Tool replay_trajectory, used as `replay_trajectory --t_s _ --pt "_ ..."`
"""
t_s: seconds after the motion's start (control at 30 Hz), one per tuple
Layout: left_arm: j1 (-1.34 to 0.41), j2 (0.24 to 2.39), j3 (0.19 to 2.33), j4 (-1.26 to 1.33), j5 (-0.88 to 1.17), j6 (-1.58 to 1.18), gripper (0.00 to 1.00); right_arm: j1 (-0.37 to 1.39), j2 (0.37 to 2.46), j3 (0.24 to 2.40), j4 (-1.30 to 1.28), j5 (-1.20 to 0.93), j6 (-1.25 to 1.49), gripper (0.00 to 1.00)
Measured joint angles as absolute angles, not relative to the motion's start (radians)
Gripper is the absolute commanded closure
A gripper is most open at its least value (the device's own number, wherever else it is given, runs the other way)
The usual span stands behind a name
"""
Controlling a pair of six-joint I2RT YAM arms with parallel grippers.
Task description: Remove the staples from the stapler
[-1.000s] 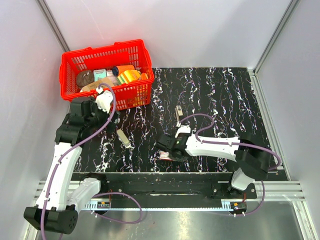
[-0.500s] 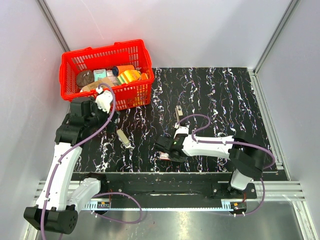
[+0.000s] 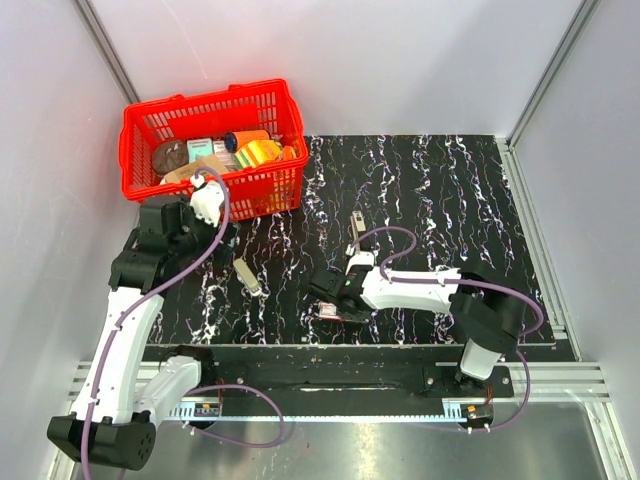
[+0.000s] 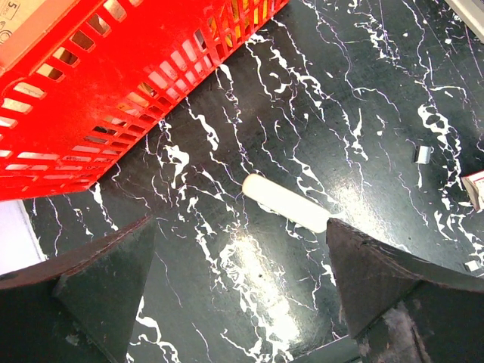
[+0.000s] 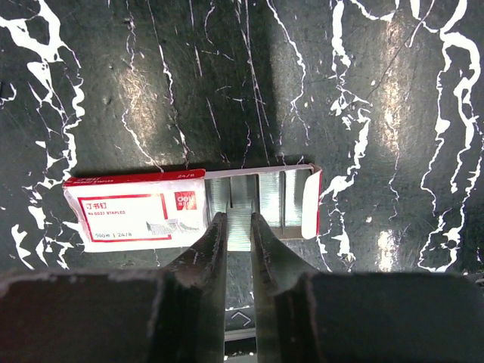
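Observation:
The stapler [image 3: 246, 275] is a slim beige bar with rounded ends, lying flat on the black marbled mat. In the left wrist view the stapler [image 4: 286, 204] lies just ahead of my left gripper [image 4: 240, 291], which hangs open above the mat holding nothing. My right gripper [image 3: 335, 298] is low over a white and red staple box [image 5: 136, 214]. Seen from the right wrist, the right gripper [image 5: 238, 221] is shut on a silvery strip of staples [image 5: 239, 231]. The strip's far end reaches over the box's slid-out tray [image 5: 291, 200], which holds more strips.
A red basket [image 3: 137, 125] full of items stands at the mat's back left, close to my left arm. A small grey and dark piece [image 3: 357, 228] lies behind the right gripper. A tiny silvery bit [image 4: 423, 154] rests on the mat between stapler and box.
The right arm's forearm and elbow have shifted slightly left while its gripper stays at the staple box. The left arm has not moved.

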State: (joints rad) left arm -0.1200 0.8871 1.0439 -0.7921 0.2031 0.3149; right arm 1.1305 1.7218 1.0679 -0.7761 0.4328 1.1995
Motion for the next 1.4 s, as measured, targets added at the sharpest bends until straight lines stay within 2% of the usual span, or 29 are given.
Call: replay_trajectory --t_s 0.8,1.07,1.4 --pt "-0.12 0.872 1.003 -0.788 0.214 0.314 0.01 1.108 1.753 1.09 -0.75 0.422 1.142 0.99" --pt "-0.12 0.866 1.003 -0.788 0.216 0.314 0.01 1.108 1.753 1.09 -0.749 0.42 1.14 0.86" --pt "-0.12 0.857 1.003 -0.798 0.228 0.315 0.01 1.108 1.752 1.09 -0.743 0.408 1.124 0.74"
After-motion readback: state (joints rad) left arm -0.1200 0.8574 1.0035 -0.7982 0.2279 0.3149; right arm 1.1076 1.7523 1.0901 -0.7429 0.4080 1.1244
